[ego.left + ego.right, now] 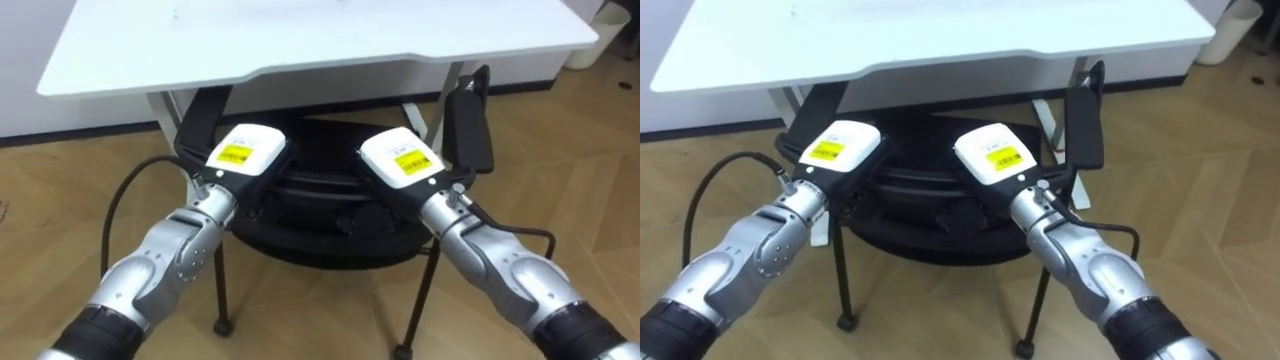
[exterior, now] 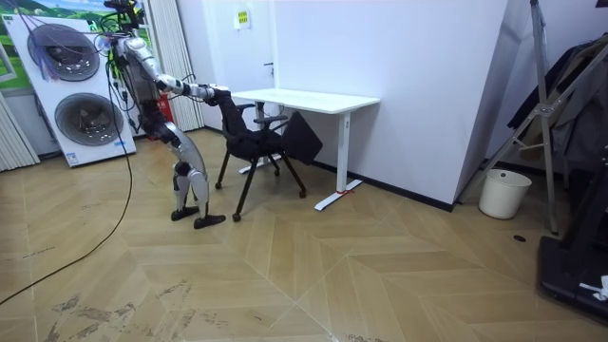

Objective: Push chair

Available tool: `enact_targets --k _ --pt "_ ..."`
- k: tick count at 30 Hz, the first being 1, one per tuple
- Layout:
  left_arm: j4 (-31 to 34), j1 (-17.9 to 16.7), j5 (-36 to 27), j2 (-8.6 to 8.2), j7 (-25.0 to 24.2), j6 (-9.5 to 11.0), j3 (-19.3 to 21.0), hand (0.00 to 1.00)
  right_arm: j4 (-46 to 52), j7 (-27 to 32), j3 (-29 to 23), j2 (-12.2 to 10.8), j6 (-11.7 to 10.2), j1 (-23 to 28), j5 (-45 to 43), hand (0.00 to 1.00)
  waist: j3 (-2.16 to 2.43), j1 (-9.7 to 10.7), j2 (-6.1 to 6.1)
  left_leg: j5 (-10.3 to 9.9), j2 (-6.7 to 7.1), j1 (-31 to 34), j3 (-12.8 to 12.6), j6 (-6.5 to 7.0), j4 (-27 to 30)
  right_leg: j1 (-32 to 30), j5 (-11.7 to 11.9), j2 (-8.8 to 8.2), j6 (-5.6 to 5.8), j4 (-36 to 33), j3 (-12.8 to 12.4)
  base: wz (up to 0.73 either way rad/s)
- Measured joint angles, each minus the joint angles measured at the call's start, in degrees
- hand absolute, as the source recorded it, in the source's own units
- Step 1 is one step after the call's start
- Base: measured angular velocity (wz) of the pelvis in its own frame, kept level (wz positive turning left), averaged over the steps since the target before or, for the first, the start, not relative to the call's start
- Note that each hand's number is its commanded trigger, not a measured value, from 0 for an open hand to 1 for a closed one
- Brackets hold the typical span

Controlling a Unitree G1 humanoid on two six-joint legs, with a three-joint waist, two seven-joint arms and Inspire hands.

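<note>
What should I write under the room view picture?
A standing robot reaches both arms to the back of a black chair at a white desk.

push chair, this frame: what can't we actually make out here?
Eye views: how the left robot hand and the right robot hand hold the back of the chair; each hand's own back covers the contact.
Eye views: the front of the chair's seat, hidden under the desk.
Eye views: the desk's far edge, cut off by the top edge.
Room view: the hands' contact with the chair, too small to tell.
</note>
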State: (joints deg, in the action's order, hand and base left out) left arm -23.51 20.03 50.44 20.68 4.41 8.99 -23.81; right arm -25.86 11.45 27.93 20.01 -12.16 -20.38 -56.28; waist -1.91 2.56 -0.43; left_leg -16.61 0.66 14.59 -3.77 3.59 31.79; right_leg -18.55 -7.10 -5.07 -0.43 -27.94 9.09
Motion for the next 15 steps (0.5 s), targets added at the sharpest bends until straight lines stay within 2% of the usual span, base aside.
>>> enact_targets --k 1,3,4,5,6,7,8,9,11,15 --pt "-0.1 0.2 0.1 -0.09 0.0 0.0 0.0 1.00 0.0 0.2 0.0 0.1 0.0 0.0 0.0 1.00 0.00 0.3 0.00 -0.1 -0.04 0.1 0.6 -0.30 0.1 0.2 -0.4 -0.12 -0.19 -0.1 0.7 0.36" --pt "-0.4 0.9 0.2 -0.21 -0.2 0.1 -0.1 1.00 0.1 0.5 -0.1 0.4 -0.3 0.0 0.0 1.00 0.02 1.2 -0.04 0.0 -0.28 0.1 2.5 -1.03 0.1 1.0 -2.0 -0.92 -1.27 -0.9 3.5 0.47" --pt "-0.5 0.9 0.2 -0.23 -0.2 0.1 -0.1 1.00 0.1 0.5 -0.1 0.3 -0.3 0.0 0.0 1.00 0.02 1.7 -0.03 0.0 -0.43 0.0 2.6 -1.13 0.1 1.4 -2.4 -1.07 -1.56 -1.0 4.3 0.52" --pt "-0.6 1.0 0.2 -0.24 -0.2 0.1 -0.1 1.00 0.3 0.4 -0.1 0.4 -0.3 0.0 0.0 1.00 0.00 2.3 -0.15 -0.1 -0.52 -0.1 3.5 -1.57 0.0 1.9 -3.5 -1.64 -1.81 -1.7 6.1 0.54" --pt "-0.6 1.2 0.3 -0.31 -0.1 0.1 -0.1 1.00 0.4 0.4 -0.1 0.5 -0.2 0.0 0.0 1.00 -0.01 3.0 -0.21 -0.2 -1.49 0.2 2.2 -2.00 0.1 2.5 -4.5 -2.76 -2.14 -2.0 9.1 0.60" --pt "-0.6 1.4 0.3 -0.30 -0.2 0.1 -0.2 1.00 0.4 0.5 -0.2 0.4 -0.2 0.0 0.0 1.00 -0.01 3.7 -0.21 -0.1 -2.55 0.4 0.4 -2.14 0.2 3.0 -5.0 -3.23 -2.30 -2.1 10.9 0.75" --pt "-0.8 2.0 0.5 -0.48 -0.4 0.0 -0.4 1.00 0.6 0.5 -0.5 0.5 0.0 0.2 0.1 1.00 -0.03 4.8 -0.13 0.0 -4.90 1.2 -3.1 -2.26 1.0 3.8 -5.7 -3.43 -2.84 -2.1 13.4 0.90" --pt "-0.9 2.6 0.6 -0.58 -0.7 -0.6 -1.1 1.00 1.0 0.5 -0.6 0.5 0.6 0.6 0.2 1.00 -0.03 5.8 -0.13 0.0 -6.25 1.5 -5.6 -2.36 1.5 4.6 -6.4 -3.68 -3.25 -2.5 15.4 0.86" --pt "-0.8 3.0 0.6 -1.26 -0.7 -1.1 -1.2 1.00 1.6 0.4 -1.0 1.0 0.7 0.7 0.2 1.00 -0.05 6.1 -0.04 0.3 -6.69 2.0 -6.0 -2.81 1.5 4.8 -7.2 -4.04 -3.47 -3.1 17.0 0.56" --pt "-0.6 3.3 0.4 -1.78 0.0 -2.4 -1.7 1.00 2.1 0.4 -1.2 1.9 0.9 0.4 0.1 1.00 -0.02 5.9 0.00 2.4 -7.00 1.7 -7.2 -3.74 -1.2 5.7 -8.1 -4.45 -4.13 -2.5 19.6 0.36"
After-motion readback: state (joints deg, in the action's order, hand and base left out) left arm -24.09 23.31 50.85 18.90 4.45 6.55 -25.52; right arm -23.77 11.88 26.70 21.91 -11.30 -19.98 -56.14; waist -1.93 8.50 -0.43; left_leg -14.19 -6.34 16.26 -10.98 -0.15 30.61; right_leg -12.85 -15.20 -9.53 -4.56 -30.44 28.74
